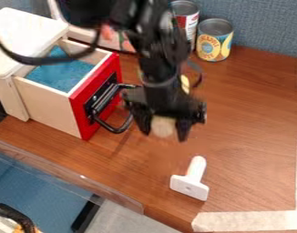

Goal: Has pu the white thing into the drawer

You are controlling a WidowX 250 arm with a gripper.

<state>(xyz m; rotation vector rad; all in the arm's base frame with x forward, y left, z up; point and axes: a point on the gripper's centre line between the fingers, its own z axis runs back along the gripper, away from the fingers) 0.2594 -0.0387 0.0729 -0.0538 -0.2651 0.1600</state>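
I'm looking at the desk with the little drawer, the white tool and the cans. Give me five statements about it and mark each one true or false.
1. The drawer has a red front. True.
2. The drawer is fully shut. False: it is pulled out, with its blue inside showing.
3. The white tool lies on the table. True.
4. The gripper is holding the white tool. False: the gripper hangs apart from it.
5. Three cans stand near the back of the table. False: there are two, a red-and-white can and a yellow-and-blue can.
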